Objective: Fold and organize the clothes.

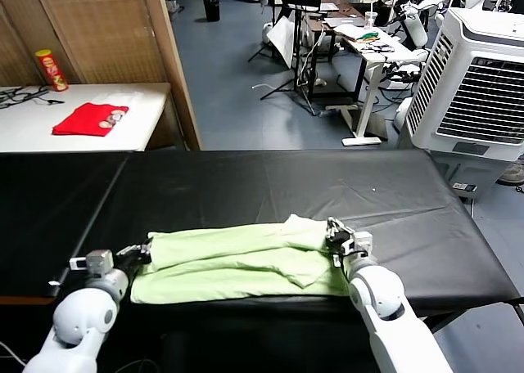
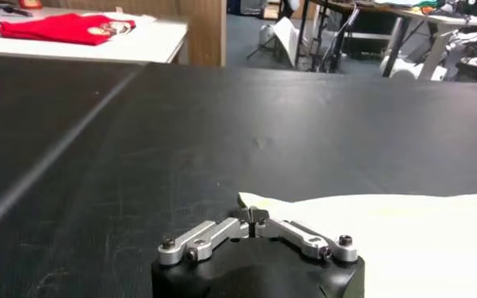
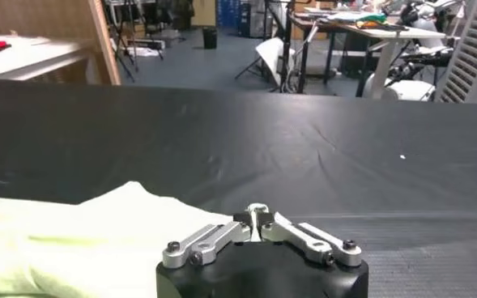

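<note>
The pale green T-shirt lies folded into a long band across the near side of the black table. My left gripper is at its left end, and in the left wrist view the gripper has its jaws shut at the corner of the shirt. My right gripper is at the shirt's right end, where a fold sticks up. In the right wrist view this gripper is shut with an edge of the shirt pinched between the pads.
A small red folded cloth and a snack can sit on a white side table at the far left. A large white air cooler stands to the right, beyond the table's end. The table's front edge runs just under the shirt.
</note>
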### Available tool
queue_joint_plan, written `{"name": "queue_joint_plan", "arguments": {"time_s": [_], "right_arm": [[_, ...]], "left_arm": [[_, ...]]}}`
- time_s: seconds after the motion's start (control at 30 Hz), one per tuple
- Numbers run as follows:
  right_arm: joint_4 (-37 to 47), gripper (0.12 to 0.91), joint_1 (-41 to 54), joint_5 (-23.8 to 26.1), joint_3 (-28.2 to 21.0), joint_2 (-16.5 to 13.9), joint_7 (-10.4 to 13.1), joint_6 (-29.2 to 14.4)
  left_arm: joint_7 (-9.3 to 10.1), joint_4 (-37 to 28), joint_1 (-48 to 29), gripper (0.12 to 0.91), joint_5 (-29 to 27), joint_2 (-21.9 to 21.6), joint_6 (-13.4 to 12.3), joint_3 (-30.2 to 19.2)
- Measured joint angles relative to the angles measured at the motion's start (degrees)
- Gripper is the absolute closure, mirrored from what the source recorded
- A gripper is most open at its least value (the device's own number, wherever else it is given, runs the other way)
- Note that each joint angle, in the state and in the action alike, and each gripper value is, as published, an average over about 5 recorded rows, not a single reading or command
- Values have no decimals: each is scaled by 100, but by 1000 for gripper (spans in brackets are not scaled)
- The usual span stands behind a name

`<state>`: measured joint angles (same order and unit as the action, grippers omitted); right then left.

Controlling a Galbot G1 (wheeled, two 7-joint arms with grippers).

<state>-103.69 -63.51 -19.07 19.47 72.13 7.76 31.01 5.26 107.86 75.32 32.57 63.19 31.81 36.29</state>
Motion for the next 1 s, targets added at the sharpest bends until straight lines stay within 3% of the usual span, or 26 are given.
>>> {"name": "queue_joint_plan", "arguments": {"time_s": [0.07,0.27,0.33,0.43,0.67,0.77,1.0], "right_arm": [[-127,597,-74,-30,63,-51,-11,-1],[-617,292,-358,-108,312,-200,-27,-34],[-766,250,-457,-122,389,-226,-47,-53],[-922,230,-579,-130,460,-239,-63,-81],[-1109,227,-678,-131,462,-227,-85,-103],[-1151,227,-683,-131,450,-232,-93,-106],[-1176,227,-704,-84,434,-212,-96,-137]], "left_arm": [[0,55,39,772,25,-29,1,38],[17,296,245,423,300,-98,4,243],[28,409,368,312,465,-68,-4,337],[42,592,615,244,724,19,-12,471],[41,764,1139,232,821,240,-91,540],[36,739,1215,278,802,327,-117,540],[35,731,1254,632,715,498,-137,520]]}}
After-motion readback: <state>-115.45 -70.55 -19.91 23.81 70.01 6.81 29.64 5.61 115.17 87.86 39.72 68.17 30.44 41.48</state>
